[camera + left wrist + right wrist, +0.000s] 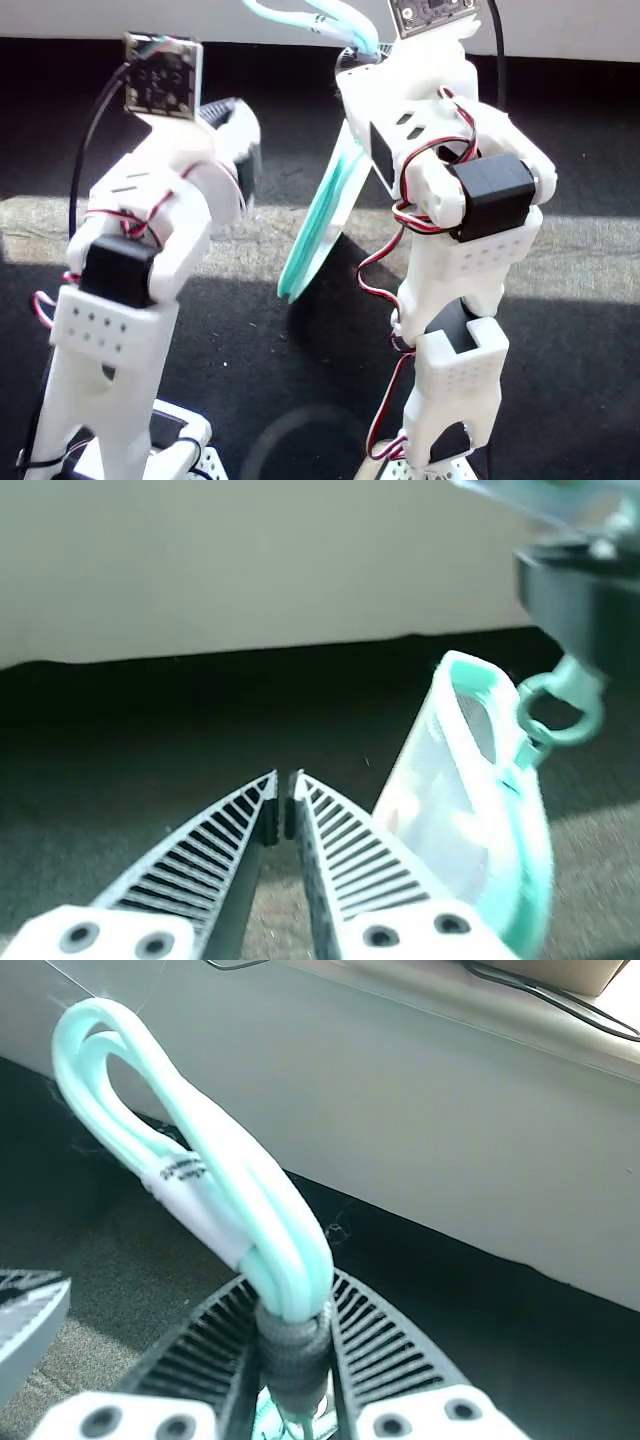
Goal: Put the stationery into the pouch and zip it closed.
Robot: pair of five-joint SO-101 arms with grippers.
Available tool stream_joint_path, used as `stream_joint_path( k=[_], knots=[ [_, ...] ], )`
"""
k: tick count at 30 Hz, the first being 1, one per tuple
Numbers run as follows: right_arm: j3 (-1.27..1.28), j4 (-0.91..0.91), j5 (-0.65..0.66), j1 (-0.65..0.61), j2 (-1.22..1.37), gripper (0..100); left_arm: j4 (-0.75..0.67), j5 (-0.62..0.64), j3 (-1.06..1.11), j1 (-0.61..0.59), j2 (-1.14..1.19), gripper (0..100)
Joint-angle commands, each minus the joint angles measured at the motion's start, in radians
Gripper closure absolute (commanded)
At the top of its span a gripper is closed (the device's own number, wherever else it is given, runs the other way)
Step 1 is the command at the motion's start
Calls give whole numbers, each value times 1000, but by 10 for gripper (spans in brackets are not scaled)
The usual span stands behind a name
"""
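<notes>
Shut tight with nothing between them, the left jaws point out over the dark bench (250,340), their ribbed halves meeting at the tips. The right jaws are clamped on the dark braided root of a pale teal cord loop (200,1175), which stands up out of them. From that grip the pouch (318,225) hangs between the two arms. Its long axis runs nearly upright, tilted so the lower end leans toward the left arm, and it looks to hang clear of the bench.

From the left wrist, the pouch sits just beside the left jaws, on the side toward the right arm. The left arm is the free one and the nearer to the pouch's edge.

The pouch is flat and soft, a cloudy see-through panel framed by a teal border. A teal ring (560,712) at its upper corner links it to the cord that the right jaws hold. Whether the zip is open, or any stationery is inside, cannot be told. The left jaws would probably need to open and come sideways to the pouch's body, below that ring.
</notes>
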Motion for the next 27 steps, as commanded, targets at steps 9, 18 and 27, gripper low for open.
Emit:
stream_joint_path(
  k=[9, 18, 27],
  knots=[
    [-73, 7, -9, -10, 28, 992, 167, 9, -71, 160, -130, 872],
    [-73, 7, -6, -10, 28, 992, 173, 5, -71, 369, -124, 871],
    [-73, 7, -6, -13, 27, 992, -51, 2, 160, 286, -122, 870]
  ],
)
